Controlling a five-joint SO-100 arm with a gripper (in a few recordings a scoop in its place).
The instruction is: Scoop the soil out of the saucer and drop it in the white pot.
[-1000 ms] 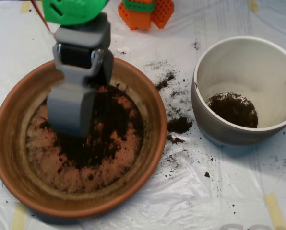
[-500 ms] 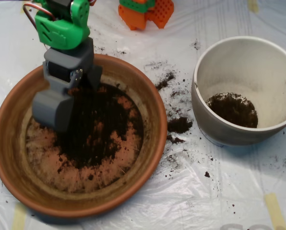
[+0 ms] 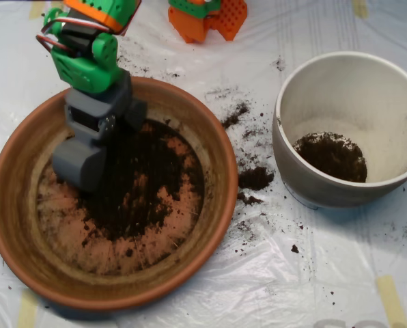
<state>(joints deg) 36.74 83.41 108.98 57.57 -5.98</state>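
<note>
The terracotta saucer [image 3: 210,147] lies at the left, with dark soil [image 3: 145,181] spread over the middle of its floor. My grey scoop [image 3: 106,142] hangs from the green arm over the saucer's upper left part. Its jaws stand apart, so it is open. The lighter shell [image 3: 80,162] reaches down to the left edge of the soil patch. The darker shell [image 3: 134,114] is raised near the far rim. The white pot [image 3: 285,147] stands to the right with a small heap of soil [image 3: 331,156] on its bottom.
Spilled soil crumbs [image 3: 255,178] lie on the white plastic sheet between saucer and pot. An orange and green block [image 3: 207,17] sits at the top edge. Tape strips [image 3: 391,297] mark the sheet at the lower right.
The scoop has shifted left, from over the soil's middle to its left edge. The green arm has shifted slightly left and come down. The soil looks unchanged.
</note>
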